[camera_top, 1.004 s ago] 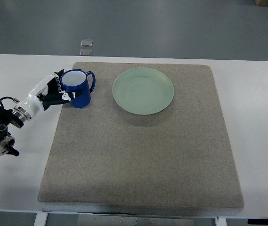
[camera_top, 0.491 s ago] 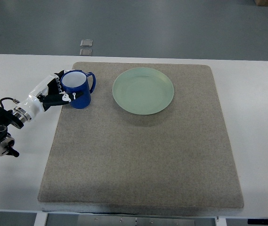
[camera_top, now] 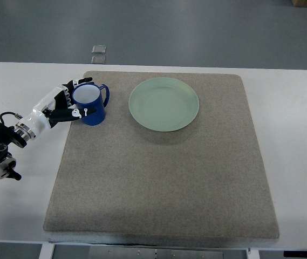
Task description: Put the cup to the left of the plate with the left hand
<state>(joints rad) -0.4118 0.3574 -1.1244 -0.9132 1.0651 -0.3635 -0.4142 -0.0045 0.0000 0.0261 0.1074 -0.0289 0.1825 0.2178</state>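
Near the mat's (camera_top: 158,178) far left corner, left robot hand (camera_top: 62,105) wraps the blue cup (camera_top: 91,104), upright, well left of the plate (camera_top: 164,104).

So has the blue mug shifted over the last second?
Yes: the blue mug has shifted slightly right toward the round pale green plate, left hand gripping it.
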